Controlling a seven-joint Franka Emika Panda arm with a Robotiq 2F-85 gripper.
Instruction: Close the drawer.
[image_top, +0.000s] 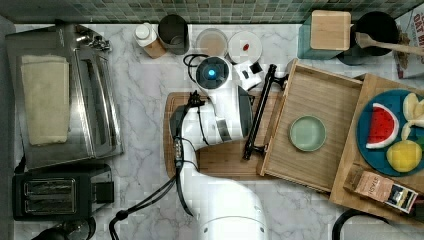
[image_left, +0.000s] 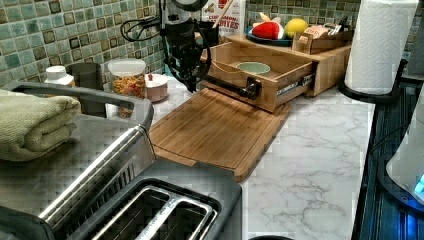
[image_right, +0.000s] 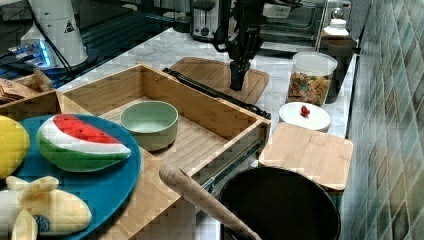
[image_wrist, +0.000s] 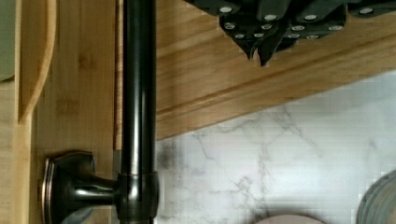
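Observation:
The drawer (image_top: 320, 100) is a shallow light-wood box, pulled well out of its wooden cabinet toward the top view's left. A long black bar handle (image_top: 259, 115) runs along its front. A pale green bowl (image_top: 307, 133) sits inside on the grained bottom. My gripper (image_left: 192, 84) hangs point down over the cutting board, just in front of the handle (image_left: 235, 86) near its far end, not touching it. In the wrist view the gripper (image_wrist: 259, 52) has its fingertips together with nothing between them, and the handle (image_wrist: 137, 93) and drawer front (image_wrist: 79, 93) lie beside it. In the right view the gripper (image_right: 237, 82) stands beyond the drawer (image_right: 200, 135).
A wooden cutting board (image_top: 220, 162) lies under the arm. A toaster oven (image_top: 65, 95) and toaster (image_top: 55, 192) stand at the top view's left. Jars and a lidded dish (image_top: 244, 46) line the back wall. A blue plate of toy fruit (image_top: 367, 112) tops the cabinet.

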